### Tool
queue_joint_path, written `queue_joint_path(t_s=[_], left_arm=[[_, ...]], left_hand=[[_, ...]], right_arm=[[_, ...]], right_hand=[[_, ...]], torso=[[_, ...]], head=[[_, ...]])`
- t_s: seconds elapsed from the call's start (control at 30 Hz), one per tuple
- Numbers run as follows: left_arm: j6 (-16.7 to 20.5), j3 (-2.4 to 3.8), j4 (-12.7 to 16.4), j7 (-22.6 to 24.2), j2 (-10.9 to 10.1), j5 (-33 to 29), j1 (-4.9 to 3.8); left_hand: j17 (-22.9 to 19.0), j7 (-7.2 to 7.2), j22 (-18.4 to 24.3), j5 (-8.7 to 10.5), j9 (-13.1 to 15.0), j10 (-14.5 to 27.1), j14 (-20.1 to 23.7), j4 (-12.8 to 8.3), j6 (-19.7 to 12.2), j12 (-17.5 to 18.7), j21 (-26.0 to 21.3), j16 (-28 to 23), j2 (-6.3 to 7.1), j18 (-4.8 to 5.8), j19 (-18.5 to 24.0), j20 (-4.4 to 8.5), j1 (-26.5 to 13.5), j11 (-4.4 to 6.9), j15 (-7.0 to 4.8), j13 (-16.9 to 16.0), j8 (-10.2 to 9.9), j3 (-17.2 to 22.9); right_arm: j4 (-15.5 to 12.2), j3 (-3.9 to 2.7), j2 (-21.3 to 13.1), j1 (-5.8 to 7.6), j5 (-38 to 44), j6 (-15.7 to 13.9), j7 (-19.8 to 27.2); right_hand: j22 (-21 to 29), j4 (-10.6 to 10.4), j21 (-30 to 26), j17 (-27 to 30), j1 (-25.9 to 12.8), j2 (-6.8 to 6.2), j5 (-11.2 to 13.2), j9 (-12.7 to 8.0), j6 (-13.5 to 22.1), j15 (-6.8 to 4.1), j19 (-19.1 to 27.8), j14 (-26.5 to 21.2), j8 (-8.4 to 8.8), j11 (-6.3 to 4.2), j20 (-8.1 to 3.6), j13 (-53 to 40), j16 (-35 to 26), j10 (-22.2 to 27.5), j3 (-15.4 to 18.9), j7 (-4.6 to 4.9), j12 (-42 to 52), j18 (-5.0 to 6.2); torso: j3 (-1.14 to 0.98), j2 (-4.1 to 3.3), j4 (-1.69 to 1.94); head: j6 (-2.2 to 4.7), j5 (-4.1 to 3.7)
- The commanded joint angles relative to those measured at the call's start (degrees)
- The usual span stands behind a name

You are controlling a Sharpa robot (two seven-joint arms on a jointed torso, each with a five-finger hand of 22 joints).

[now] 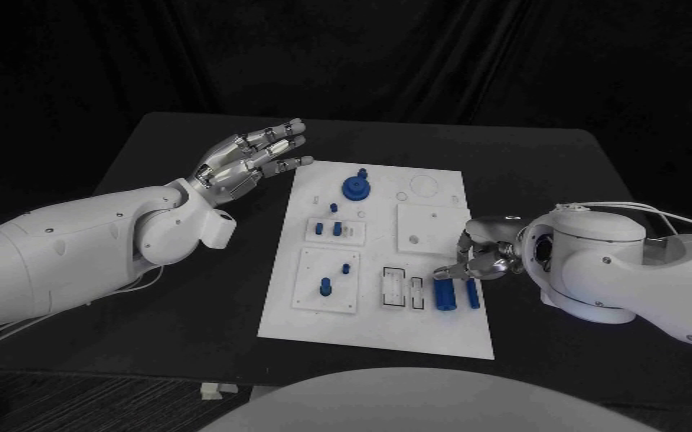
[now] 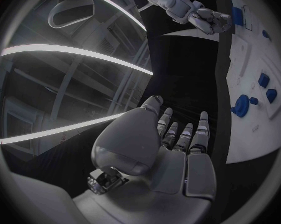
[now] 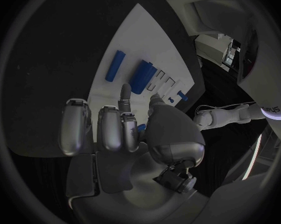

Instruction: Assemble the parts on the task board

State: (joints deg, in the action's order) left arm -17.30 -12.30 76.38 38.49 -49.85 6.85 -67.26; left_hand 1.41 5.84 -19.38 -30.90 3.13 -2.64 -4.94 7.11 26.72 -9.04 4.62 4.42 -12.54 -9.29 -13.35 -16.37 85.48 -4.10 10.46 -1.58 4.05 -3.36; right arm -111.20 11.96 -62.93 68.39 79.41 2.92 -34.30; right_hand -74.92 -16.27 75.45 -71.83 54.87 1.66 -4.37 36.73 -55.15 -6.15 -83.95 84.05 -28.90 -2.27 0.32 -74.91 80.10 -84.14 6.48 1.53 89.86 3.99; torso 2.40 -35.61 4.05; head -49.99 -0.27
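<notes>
Currently: my right hand (image 1: 483, 252), fingers curled, seemingly empty, nears blue cylindrical parts (image 1: 447, 295) on white task board (image 1: 433, 337); left hand (image 1: 253, 160) spread; grasp next.

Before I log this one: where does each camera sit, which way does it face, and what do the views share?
Head view: on the robot's head, looking down at the task board; both arms, left hand, right hand.
Left wrist view: behind the left hand, facing the board's edge; the right hand shows beyond.
Right wrist view: behind the right hand, over the board.
Shared: every view shows the board and its blue parts.
</notes>
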Motion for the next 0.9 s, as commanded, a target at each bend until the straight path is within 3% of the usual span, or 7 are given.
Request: queue_joint_path(t_s=[0.03, 0.33, 0.63, 0.8, 0.9], left_arm=[[-0.9, 0.06, 0.0, 0.8, 0.1, -0.4, 0.13], [-1.1, 0.06, -0.1, 0.5, 0.1, -0.4, 0.26], [-1.4, 0.06, -0.1, 0.3, 0.2, -0.4, 0.37], [-1.5, 0.06, -0.1, 0.1, 0.2, -0.4, 0.43], [-1.6, 0.06, -0.1, 0.0, 0.1, -0.4, 0.47]], left_hand=[[0.1, -0.03, 0.0, -0.10, -0.1, 0.1, 0.0, 0.1, -0.3, -0.1, 0.0, 0.1, 0.16, -0.08, -0.2, -0.19, -0.5, -0.11, 0.32, 0.0, 0.1, 0.3], [0.1, -0.04, -0.1, -0.14, -0.1, 0.1, -0.1, 0.0, -0.4, 0.0, 0.0, 0.2, 0.16, -0.11, -0.4, -0.23, -0.5, -0.10, 0.45, 0.0, 0.1, 0.4], [0.1, -0.05, -0.2, -0.15, -0.1, 0.1, -0.2, 0.0, -0.5, 0.0, 0.0, 0.3, 0.19, -0.12, -0.5, -0.25, -0.5, -0.10, 0.53, 0.0, 0.1, 0.5], [0.1, -0.05, -0.2, -0.15, -0.1, 0.1, -0.2, 0.0, -0.5, 0.0, 0.0, 0.3, 0.19, -0.12, -0.5, -0.25, -0.5, -0.10, 0.53, 0.0, 0.1, 0.5], [0.1, -0.04, -0.2, -0.15, -0.1, 0.1, -0.2, 0.0, -0.5, 0.0, 0.1, 0.3, 0.20, -0.12, -0.5, -0.26, -0.5, -0.10, 0.59, 0.0, 0.1, 0.5]], right_arm=[[0.0, -0.01, 0.2, -0.77, 0.8, -0.3, -1.0], [0.3, -0.01, 1.0, -1.98, 0.6, -1.1, -0.9], [1.4, -0.01, 1.9, -2.67, 1.4, 2.0, -1.4], [2.2, -0.01, 2.5, -3.12, 2.0, 2.9, -1.6], [2.6, -0.01, 3.0, -3.29, 3.0, 3.7, -1.8]], right_hand=[[-11.1, 0.1, 0.0, 0.2, -0.1, 0.07, 0.3, 0.1, 0.3, -0.39, -2.7, 3.1, -0.07, -0.43, -0.48, -15.1, -0.1, -5.9, -0.1, -0.17, 0.1, -0.93], [-10.9, 0.6, -0.4, 1.1, 0.8, -0.31, -0.2, 0.3, 0.8, -0.26, -2.5, 3.0, 0.30, -0.42, -0.42, -15.1, -0.5, -5.9, -0.5, -0.11, 0.1, -0.85], [-10.7, 0.9, -1.1, 2.0, 1.4, -0.81, -0.5, 0.4, 1.2, -0.15, -2.3, 2.8, 0.49, -0.46, -0.37, -15.1, -1.1, -5.9, -0.6, -0.09, 0.1, -0.69], [-10.6, 2.0, -1.6, 2.6, 2.9, -1.28, -2.1, 0.8, 1.7, -0.09, -2.0, 2.7, 0.68, -0.42, -0.30, -15.1, -1.4, -5.9, -1.1, -0.02, 0.1, -0.58], [-10.5, 3.6, -1.8, 3.0, 4.9, -1.68, -5.4, 1.3, 2.1, -0.05, -1.9, 2.7, 0.84, -0.39, -0.26, -15.1, -1.6, -5.9, -1.8, 0.07, 0.1, -0.53]], torso=[[0.04, 0.13, -0.01], [0.05, 0.26, -0.05], [0.04, 0.36, -0.12], [0.09, 0.44, -0.08], [0.10, 0.50, -0.11]], head=[[-0.01, 0.03], [-0.01, -0.08], [-0.01, 0.03], [-0.01, 0.10], [-0.01, 0.15]])
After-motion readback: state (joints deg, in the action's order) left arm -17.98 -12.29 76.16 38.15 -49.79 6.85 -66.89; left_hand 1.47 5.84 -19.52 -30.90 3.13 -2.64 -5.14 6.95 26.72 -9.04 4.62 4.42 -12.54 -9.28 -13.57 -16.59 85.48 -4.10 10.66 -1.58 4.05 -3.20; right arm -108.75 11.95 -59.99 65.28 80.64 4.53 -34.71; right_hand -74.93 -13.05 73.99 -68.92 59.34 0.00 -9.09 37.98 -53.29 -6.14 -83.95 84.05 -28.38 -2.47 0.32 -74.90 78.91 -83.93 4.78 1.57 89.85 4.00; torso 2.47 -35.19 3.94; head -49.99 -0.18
